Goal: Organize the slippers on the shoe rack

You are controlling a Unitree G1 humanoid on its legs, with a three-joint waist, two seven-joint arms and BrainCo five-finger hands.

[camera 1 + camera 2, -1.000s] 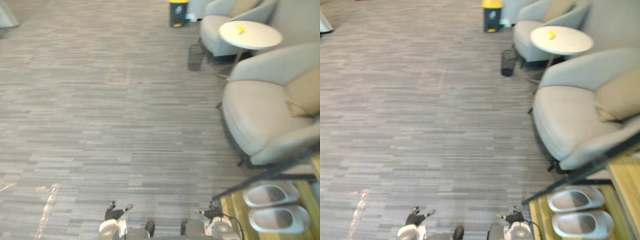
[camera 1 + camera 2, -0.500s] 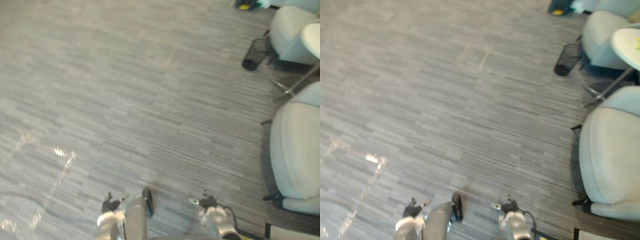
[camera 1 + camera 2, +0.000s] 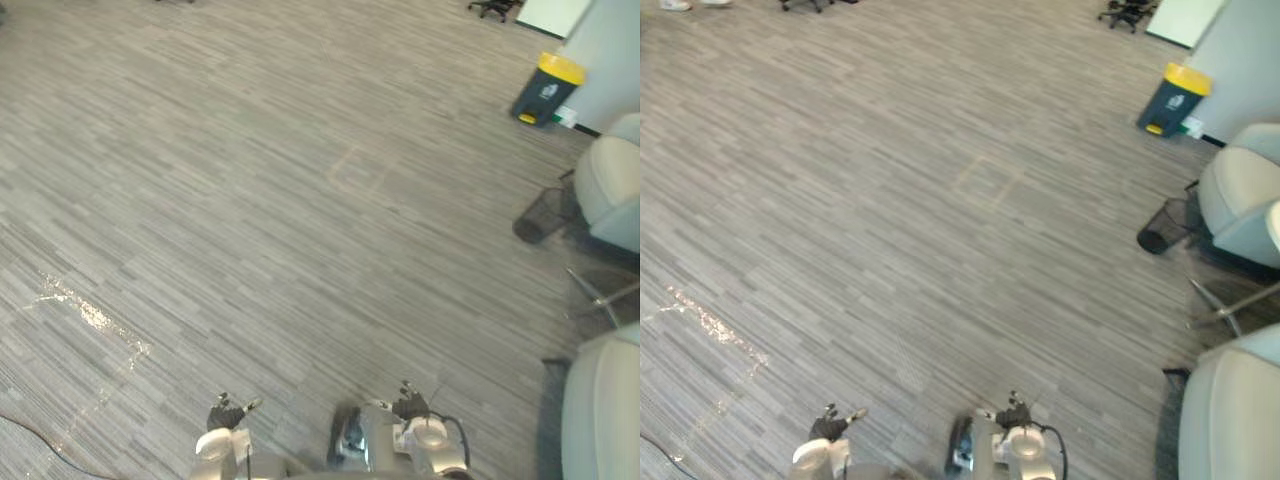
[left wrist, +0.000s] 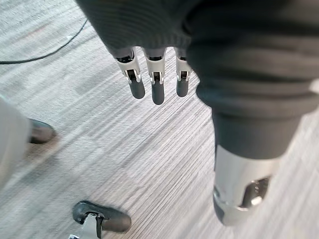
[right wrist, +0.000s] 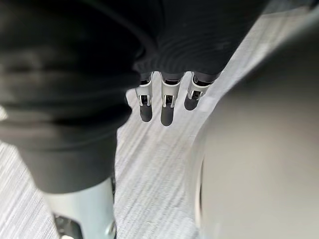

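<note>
Our left hand (image 4: 155,82) hangs over the floor (image 3: 250,200) with its fingers (image 4: 135,85) straight and loose, pointing down at the carpet, the thumb (image 4: 240,191) set apart from them. It holds nothing and touches nothing. Our right hand (image 5: 167,107) is the same: fingers (image 5: 145,109) straight in a row, thumb (image 5: 84,214) off to the side, nothing between them. In the head views we see both hands low at the near edge, the left one at the lower left and the right one nearer the middle, each with its dark fingertips spread above the carpet.

Outward from the hands, the floor is grey carpet in narrow stripes running across a wide open space. A shiny smeared patch (image 3: 95,318) lies on it off to our left, and a faint square outline (image 3: 358,170) marks it farther ahead.

To our right, the rounded edge of a light grey armchair (image 3: 603,420) comes in near us. A second armchair (image 3: 612,180) of the same kind sits farther on, with a black mesh wastebasket (image 3: 538,215) just beside it and thin metal legs (image 3: 600,295) between the two chairs. Beyond them a dark bin with a yellow lid (image 3: 546,88) stands by a pale wall, and a black office chair (image 3: 495,8) shows at the far edge.
</note>
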